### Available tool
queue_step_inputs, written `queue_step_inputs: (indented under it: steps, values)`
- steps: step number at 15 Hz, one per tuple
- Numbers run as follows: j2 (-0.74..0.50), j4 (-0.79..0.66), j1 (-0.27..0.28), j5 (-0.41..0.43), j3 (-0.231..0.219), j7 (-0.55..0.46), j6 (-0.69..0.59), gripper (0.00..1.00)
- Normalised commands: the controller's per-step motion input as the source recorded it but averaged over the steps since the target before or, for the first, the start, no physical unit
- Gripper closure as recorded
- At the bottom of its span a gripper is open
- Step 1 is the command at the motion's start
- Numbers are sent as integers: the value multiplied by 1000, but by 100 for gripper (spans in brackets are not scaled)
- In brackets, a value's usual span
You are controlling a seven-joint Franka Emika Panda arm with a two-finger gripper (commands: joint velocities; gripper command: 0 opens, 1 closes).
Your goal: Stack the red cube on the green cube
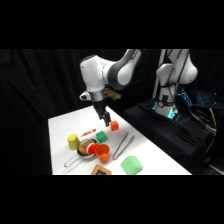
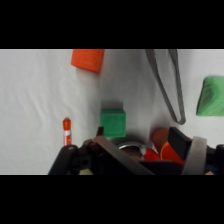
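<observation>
While the pincer [image 1: 106, 120], fully open, hung above the desk [image 1: 65, 125], the red cube [image 1: 114, 125] lay just right of it, the green cube [image 1: 102, 136] below.

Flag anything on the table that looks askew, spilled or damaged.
Nothing stands out. The red cube and green cube sit flat and apart on the table; the tongs lie flat, the orange cup upright.

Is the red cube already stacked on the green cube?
No: the red cube sits on the table, apart from the green cube.
</observation>
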Motion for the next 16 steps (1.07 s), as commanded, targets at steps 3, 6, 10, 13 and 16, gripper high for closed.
queue_step_inputs:
  steps: [3,6,10,13,16]
  values:
    - [-303,-368,-71,-43,-60,-46,248,0]
    - [-298,-373,-73,-46,-60,-66,254,0]
    - [-277,-369,-69,-49,-59,-72,256,0]
    - [-264,-376,-61,-54,-57,-49,298,0]
    - [-244,-364,-54,-29,-46,-11,351,0]
